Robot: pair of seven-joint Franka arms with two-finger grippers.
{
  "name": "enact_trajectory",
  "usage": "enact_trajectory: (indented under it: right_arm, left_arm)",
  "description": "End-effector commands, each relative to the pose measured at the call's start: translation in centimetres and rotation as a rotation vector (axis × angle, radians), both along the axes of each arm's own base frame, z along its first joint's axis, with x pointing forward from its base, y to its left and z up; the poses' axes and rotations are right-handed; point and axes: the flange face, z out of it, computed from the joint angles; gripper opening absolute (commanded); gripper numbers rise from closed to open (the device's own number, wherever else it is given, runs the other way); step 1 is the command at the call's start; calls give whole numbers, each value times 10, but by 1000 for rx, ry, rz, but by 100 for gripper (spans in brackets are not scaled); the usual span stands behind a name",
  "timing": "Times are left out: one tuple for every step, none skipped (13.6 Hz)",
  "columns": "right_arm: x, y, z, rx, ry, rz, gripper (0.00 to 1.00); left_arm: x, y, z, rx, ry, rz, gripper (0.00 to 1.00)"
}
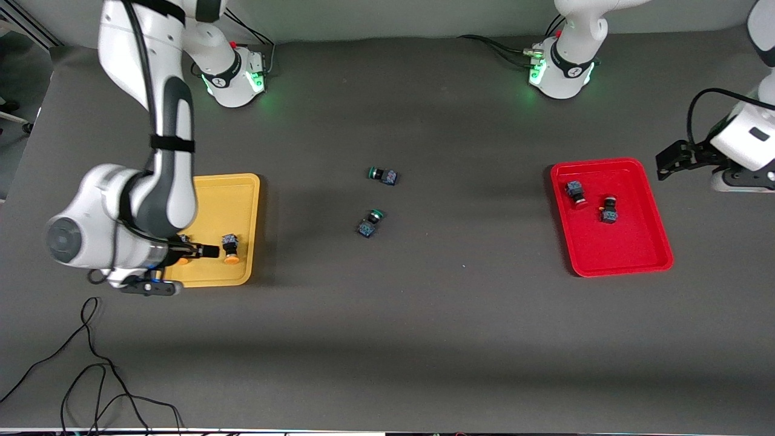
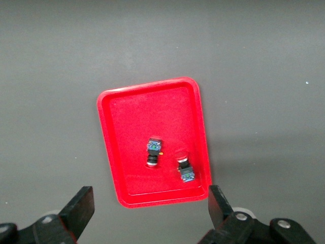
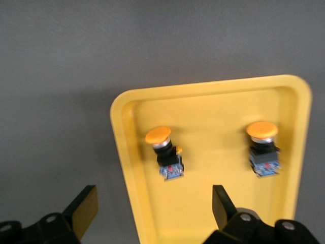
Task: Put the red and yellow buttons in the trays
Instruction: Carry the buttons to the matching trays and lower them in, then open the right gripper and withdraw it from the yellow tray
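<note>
The yellow tray lies at the right arm's end of the table and holds two yellow buttons, the second partly hidden by the arm. In the right wrist view the tray shows both buttons. My right gripper is open and empty above this tray. The red tray holds two red buttons. My left gripper is open and empty, up beside the red tray.
Two green-capped switches lie on the dark table between the trays. Loose black cables trail over the table's corner nearest the front camera at the right arm's end.
</note>
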Motion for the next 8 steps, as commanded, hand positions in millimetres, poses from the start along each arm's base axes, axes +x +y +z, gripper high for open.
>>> enact_trajectory:
  right_arm:
    - [4, 0, 59, 1, -11, 30, 100]
    - [3, -1, 74, 8, -18, 31, 100]
    - [3, -2, 91, 14, -31, 35, 100]
    - [3, 2, 110, 11, -50, 44, 100]
    - [1, 6, 125, -4, -66, 58, 100]
    - [-3, 12, 135, -12, -76, 74, 100]
    - [-5, 10, 144, -23, -82, 50, 100]
    - [-9, 10, 155, -23, -89, 25, 100]
  left_arm:
    - [-4, 1, 3, -9, 10, -24, 100]
    - [-4, 1, 3, -10, 10, -25, 100]
    - [-4, 2, 2, -10, 12, -25, 100]
    - [-3, 2, 1, -10, 15, -24, 100]
    - [-4, 1, 1, -11, 16, -27, 100]
    - [-3, -1, 1, -11, 16, -29, 100]
    - [-2, -2, 2, -11, 15, -31, 100]
    - [-2, -3, 0, -11, 18, -34, 100]
